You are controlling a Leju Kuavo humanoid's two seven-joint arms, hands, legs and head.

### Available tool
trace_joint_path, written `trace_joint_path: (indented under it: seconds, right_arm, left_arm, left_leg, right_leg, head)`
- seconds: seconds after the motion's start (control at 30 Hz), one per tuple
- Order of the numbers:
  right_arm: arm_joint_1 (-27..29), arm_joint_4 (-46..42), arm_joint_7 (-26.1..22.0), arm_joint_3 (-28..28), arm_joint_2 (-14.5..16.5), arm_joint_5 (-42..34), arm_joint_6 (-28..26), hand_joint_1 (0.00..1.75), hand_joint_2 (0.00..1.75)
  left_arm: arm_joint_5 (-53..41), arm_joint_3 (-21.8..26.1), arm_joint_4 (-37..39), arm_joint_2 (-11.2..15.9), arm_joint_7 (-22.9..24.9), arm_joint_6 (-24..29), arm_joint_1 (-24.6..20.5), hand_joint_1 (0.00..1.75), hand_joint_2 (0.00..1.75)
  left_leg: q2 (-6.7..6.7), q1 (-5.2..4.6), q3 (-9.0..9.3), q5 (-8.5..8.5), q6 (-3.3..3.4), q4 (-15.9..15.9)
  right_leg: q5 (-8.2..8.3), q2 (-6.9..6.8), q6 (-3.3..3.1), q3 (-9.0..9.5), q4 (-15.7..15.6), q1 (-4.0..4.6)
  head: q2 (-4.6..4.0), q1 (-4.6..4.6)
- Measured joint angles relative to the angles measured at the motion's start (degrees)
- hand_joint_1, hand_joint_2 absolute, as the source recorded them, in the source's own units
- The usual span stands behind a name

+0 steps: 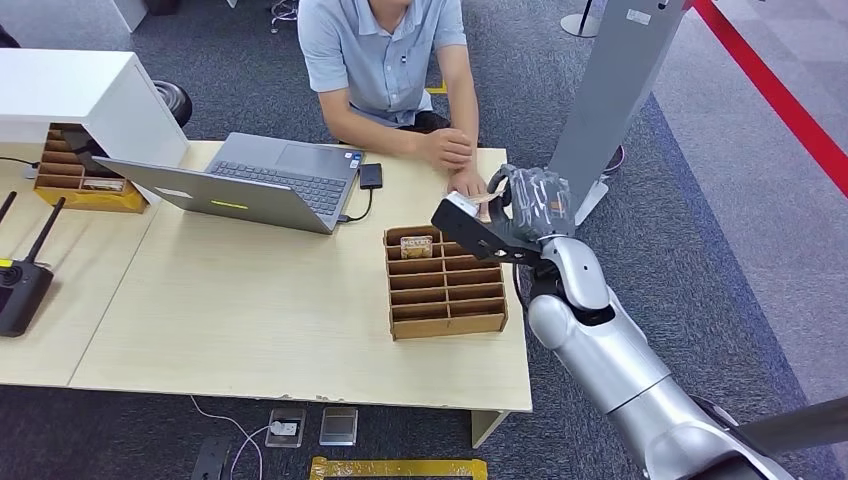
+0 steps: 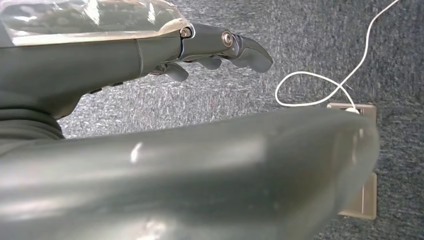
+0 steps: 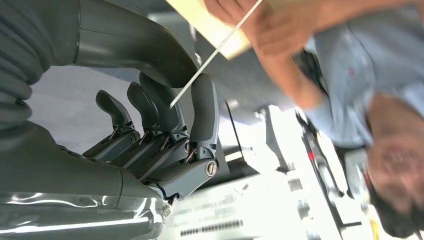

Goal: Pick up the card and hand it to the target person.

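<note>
- Your robot's right hand (image 1: 528,205) was raised over the far right corner of the pale wooden table (image 1: 250,310), just at the seated person's hand (image 1: 467,183).
- In the right wrist view, the thin white card (image 3: 215,52) ran as a slim edge-on line, its near end pinched between the thick grey thumb and the dark fingers (image 3: 202,107).
- The card's far end was near the person's hands, which rested together on the table; only the robot held it.
- The relation that mattered: from the robot's fingers the card's long axis pointed toward 9 o'clock in the head view, not straight at the person in the light blue polo shirt (image 1: 380,55).
- I judged the handover not yet done, the next call being to hold the card out until the person reached for it.
- The robot's left hand (image 2: 220,50) hung over grey carpet, fingers loosely extended and holding nothing; the right was plainly the nearer.
- The brown slotted wooden card rack (image 1: 445,285) sat at 7 o'clock from the right hand, one card left in its far slot.
</note>
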Motion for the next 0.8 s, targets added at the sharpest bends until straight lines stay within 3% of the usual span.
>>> trace_joint_path:
  seconds: [0.13, 0.27, 0.8]
  right_arm:
    - [-1.9, 3.1, -7.1, -2.3, 0.0, -0.9, -9.3, 1.50, 1.75]
    - [-3.6, 7.5, -10.1, -3.9, 0.6, -0.8, -13.9, 1.50, 1.75]
    - [-5.8, 21.8, -9.8, -5.5, 3.5, 0.1, -15.1, 1.50, 1.75]
  left_arm:
    - [-0.9, 0.0, 0.0, -0.2, -0.2, -0.3, -0.1, 0.00, 0.00]
    - [-1.3, 0.0, 0.0, -0.4, -0.2, -0.3, -0.3, 0.00, 0.00]
    - [-1.5, 0.0, 0.0, -0.5, -0.2, -0.3, -0.7, 0.00, 0.00]
  left_leg:
    - [0.00, 0.00, 0.00, 0.00, 0.00, 0.0]
    - [-0.01, 0.00, 0.00, 0.00, 0.00, 0.0]
    - [0.00, 0.00, -0.02, 0.00, 0.00, 0.0]
  right_leg:
    - [0.00, 0.00, 0.00, 0.00, 0.0, 0.00]
    - [0.00, 0.00, 0.00, 0.01, 0.0, 0.00]
    - [0.00, -0.01, 0.00, -0.01, 0.0, 0.00]
  head:
    - [0.01, -0.02]
    - [0.00, -0.02]
    - [0.01, 0.02]
